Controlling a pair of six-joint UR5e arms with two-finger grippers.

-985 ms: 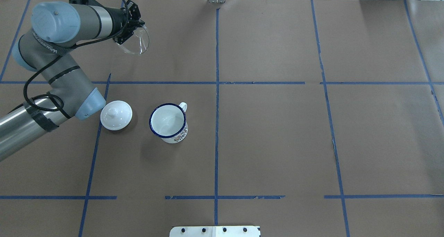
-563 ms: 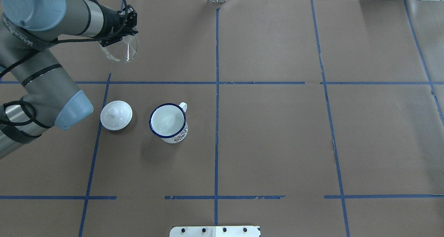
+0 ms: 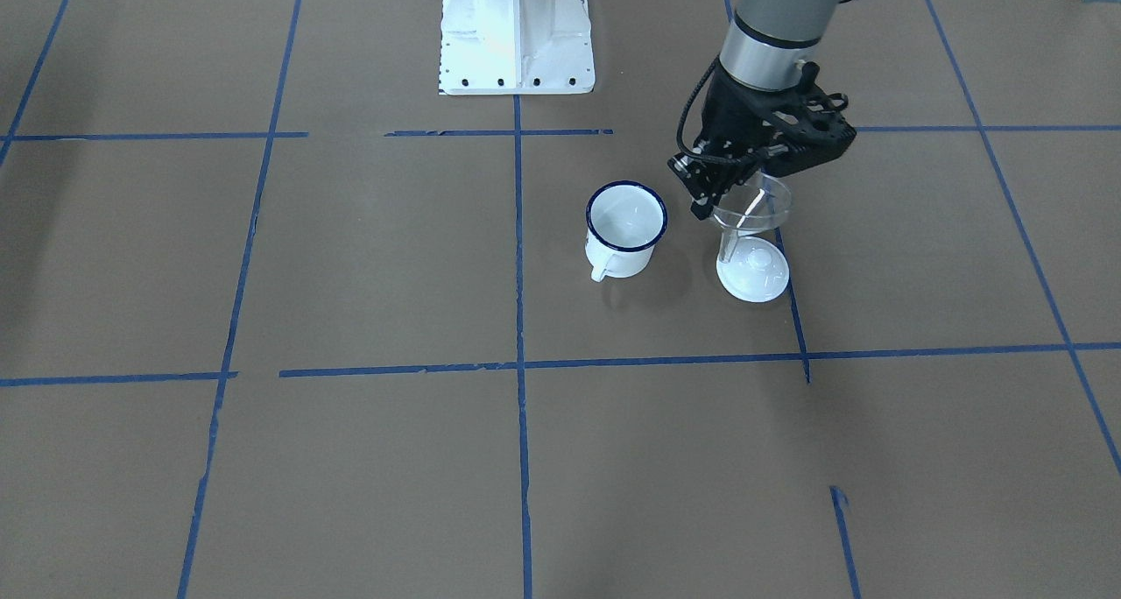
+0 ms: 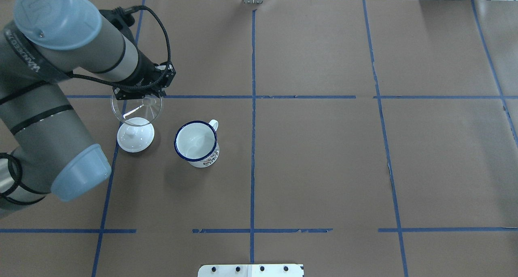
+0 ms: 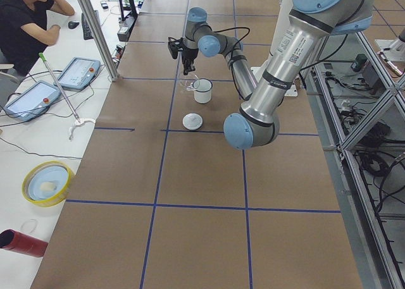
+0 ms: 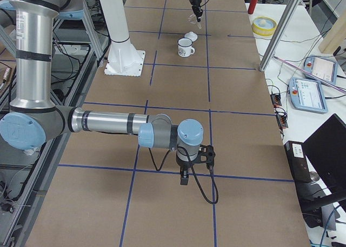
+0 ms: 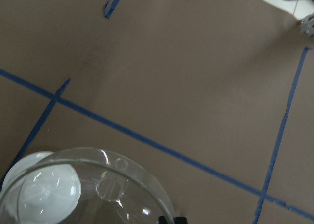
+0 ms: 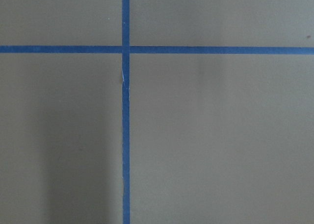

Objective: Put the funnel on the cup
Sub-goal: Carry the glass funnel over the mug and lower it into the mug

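While my left gripper (image 4: 141,94) clamps the funnel (image 4: 136,111) by its rim, the funnel hangs above the table (image 4: 323,167), spout down, over the lid (image 4: 135,140). Cup (image 4: 197,144) stands upright near the lid, apart from the funnel. My right gripper (image 6: 184,177) points down at the paper, well away; its fingers are apart.

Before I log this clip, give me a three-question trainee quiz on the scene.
1. True or false: the clear funnel sits on the enamel mug.
2. Where does the white domed lid lie? A) on the table, at the mug's robot-left side B) at its robot-right side C) inside it.
3. Which gripper holds the funnel?
Key: 1 false; 2 A; 3 the left gripper.
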